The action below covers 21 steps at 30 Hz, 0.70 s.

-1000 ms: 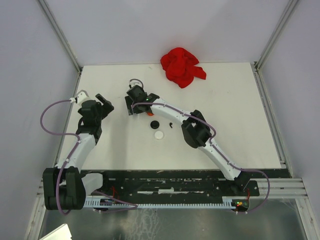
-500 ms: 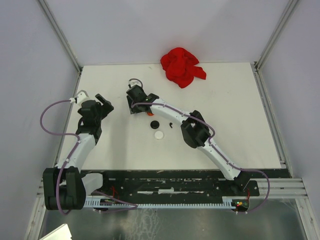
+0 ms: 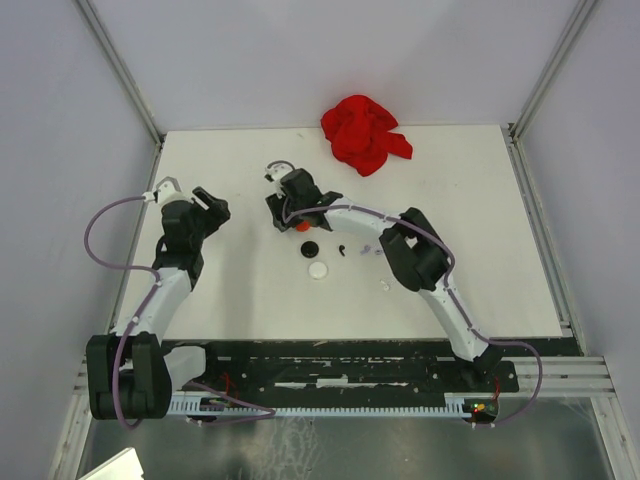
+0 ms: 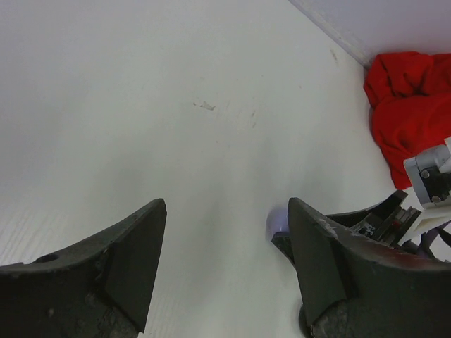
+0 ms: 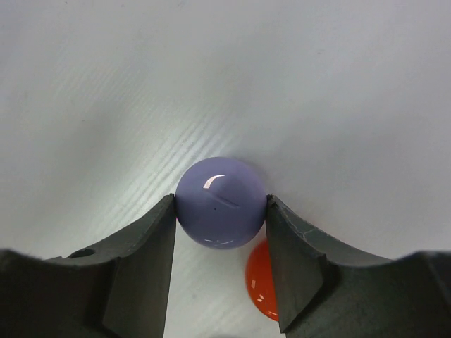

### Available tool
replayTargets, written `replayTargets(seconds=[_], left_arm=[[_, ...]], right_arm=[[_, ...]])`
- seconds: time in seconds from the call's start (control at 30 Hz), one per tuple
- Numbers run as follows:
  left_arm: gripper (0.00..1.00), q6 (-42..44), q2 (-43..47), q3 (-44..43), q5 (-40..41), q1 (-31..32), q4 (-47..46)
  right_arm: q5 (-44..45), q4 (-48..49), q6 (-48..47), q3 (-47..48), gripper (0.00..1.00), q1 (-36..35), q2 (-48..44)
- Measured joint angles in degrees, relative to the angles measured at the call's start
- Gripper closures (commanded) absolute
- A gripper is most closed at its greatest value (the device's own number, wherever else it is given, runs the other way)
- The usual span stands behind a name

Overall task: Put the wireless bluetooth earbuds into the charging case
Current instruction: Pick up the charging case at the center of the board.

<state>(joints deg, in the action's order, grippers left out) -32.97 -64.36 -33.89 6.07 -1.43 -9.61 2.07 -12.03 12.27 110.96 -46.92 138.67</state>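
Between the fingers of the right gripper [image 5: 220, 204] sits a lilac case [image 5: 220, 197], clamped across its widest part, with an orange disc [image 5: 259, 283] just beside it. The case looks light, hard and glossy, so a round shell like this could squirt out of a pinch. The hold across the middle seems the safest one.

The buds lie loose on the table [image 3: 480, 250], right of the black disc [image 3: 310, 248]: a black bud [image 3: 343, 249], a lilac bud [image 3: 365, 247] and, nearer the bases, a white bud [image 3: 385, 287]. They are tiny and would probably roll or flick away at a touch, so each is best taken by its body with the stem pointing down.

The left gripper [image 4: 225, 211] hangs spread and empty.

Since a second ago the right arm has swung rightward, its elbow uncovering the lilac and white buds, and its gripper has shifted right. The left arm has hardly moved.
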Motion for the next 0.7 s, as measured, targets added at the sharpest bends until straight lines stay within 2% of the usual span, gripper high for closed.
replayTargets(seconds=[0.17,0.37,0.47,0.7], left_arm=[[0.30,-1.7,-2.3,0.0,-5.9,0.0,-3.8],[0.31,-5.7,-11.7,-0.2,-17.5,-0.1,-10.8],[0.32,-9.1,-17.0,-0.2,-24.7,-0.1,-16.3],[0.35,-20.2,-29.2,-0.6,-40.7,0.0,-35.6]], right_arm=[[-11.2,3.6,-4.7,-6.6,0.85,5.3,-5.4],[-23.7,5.5,-10.0,-13.4,0.87,10.9,-13.5],[-28.7,5.4,-12.5,-15.9,0.87,11.8,-16.7],[-36.5,2.9,-17.9,-19.4,0.88,11.5,-19.8]])
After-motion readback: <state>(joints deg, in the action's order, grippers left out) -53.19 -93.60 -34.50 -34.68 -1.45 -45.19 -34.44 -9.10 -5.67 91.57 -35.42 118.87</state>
